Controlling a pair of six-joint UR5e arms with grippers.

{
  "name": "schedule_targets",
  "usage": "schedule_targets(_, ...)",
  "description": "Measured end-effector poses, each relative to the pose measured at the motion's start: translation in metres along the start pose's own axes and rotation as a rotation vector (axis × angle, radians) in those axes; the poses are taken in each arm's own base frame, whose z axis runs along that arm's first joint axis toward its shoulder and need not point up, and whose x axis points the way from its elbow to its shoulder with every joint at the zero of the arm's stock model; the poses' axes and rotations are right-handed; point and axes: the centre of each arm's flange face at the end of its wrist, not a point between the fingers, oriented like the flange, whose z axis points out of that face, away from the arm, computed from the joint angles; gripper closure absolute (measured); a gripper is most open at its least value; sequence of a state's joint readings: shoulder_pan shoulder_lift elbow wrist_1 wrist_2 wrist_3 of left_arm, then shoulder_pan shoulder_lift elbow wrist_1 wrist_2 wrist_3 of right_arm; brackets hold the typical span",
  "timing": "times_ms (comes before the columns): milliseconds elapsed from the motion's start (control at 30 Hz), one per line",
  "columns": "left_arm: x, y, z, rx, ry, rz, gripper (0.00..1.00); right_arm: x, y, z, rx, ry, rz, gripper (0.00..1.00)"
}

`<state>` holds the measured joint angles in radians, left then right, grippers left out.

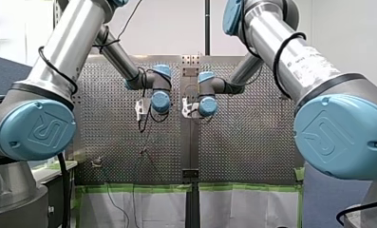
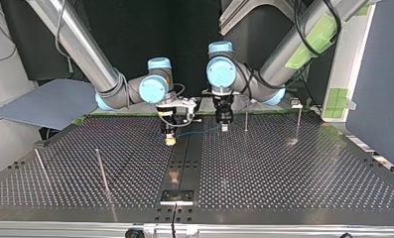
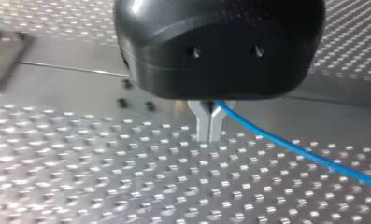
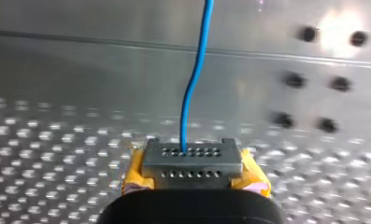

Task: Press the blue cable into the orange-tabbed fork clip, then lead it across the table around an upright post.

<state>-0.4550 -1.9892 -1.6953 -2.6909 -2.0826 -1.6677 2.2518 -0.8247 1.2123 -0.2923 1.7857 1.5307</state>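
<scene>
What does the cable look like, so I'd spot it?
On the perforated table, at the top view's far side, my left end effector and my right end effector hang close together. The cable runs between them. It is the only thin blue line, unlike the upright metal posts.

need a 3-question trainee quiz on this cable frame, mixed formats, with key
1. True or false: my left gripper is open, clear of the blue cable.
2. My right gripper has pads of which colour? A yellow, B green, C red.
3. In the top view, which gripper has an upright post close beside it?
Key: 1 false, it is shut on the cable; 2 A; 3 my left gripper.
</scene>
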Motion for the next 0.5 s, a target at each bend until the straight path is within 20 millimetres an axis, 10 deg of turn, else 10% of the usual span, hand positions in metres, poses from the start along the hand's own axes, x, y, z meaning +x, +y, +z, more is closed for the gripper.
schedule_targets(500, -0.098, -0.001, -0.013, 0.006, -0.121, -0.074, 1.0, 0.097, 0.014, -0.021, -0.009, 0.129, 0.039, 1.0)
